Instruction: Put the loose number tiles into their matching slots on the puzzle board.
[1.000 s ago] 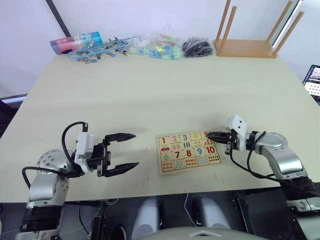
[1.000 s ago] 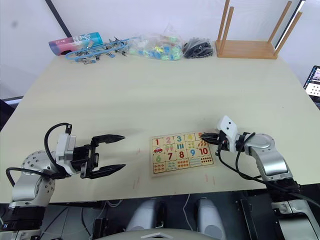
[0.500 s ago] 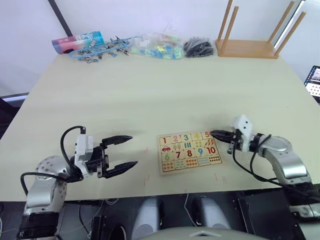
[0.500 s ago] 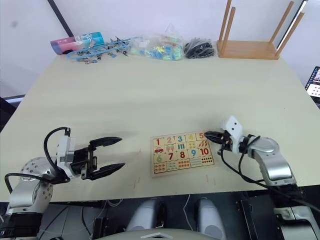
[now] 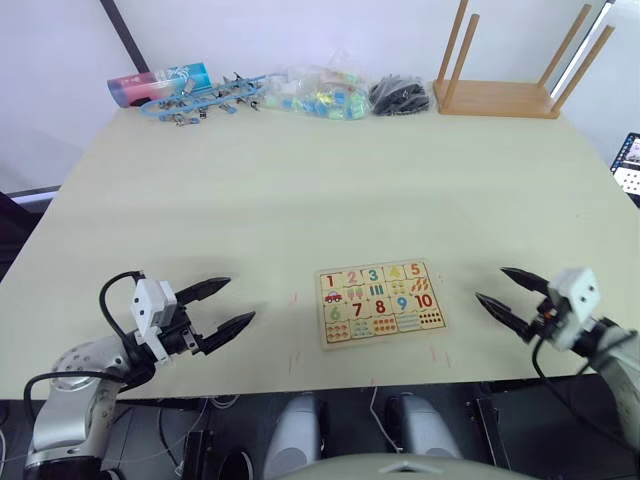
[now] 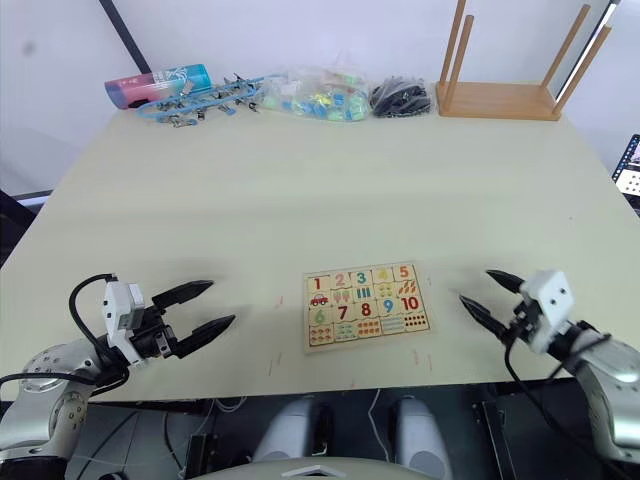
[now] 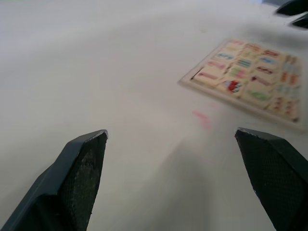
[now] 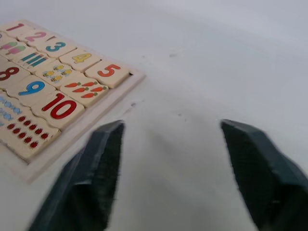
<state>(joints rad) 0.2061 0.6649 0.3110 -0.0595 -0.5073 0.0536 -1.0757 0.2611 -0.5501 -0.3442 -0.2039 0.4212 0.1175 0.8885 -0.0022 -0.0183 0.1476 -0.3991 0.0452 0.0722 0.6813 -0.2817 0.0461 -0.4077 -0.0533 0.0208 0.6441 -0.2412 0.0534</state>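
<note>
The puzzle board (image 5: 383,340) lies flat near the table's front edge, right of centre. The number tiles fill its top row of slots: 1 (image 5: 330,281), 2, 3, 4 and 5 (image 5: 414,269) all lie level in the board. The right wrist view shows tile 5 (image 8: 109,71) seated in the corner slot. My right gripper (image 5: 490,284) is open and empty, a short way right of the board and apart from it. My left gripper (image 5: 240,298) is open and empty, left of the board. The left wrist view shows the board (image 7: 250,77) beyond bare table.
At the table's far edge are an upturned wooden stool (image 5: 505,90), a black bundle (image 5: 400,95), a clear bag of coloured pieces (image 5: 315,95), blue clips (image 5: 195,100) and a printed tube (image 5: 155,82). A screen (image 5: 628,165) stands off the right side.
My right gripper has opened and drawn back to the right, away from the board's corner by tile 5. My left gripper has pulled back to the left, still open.
</note>
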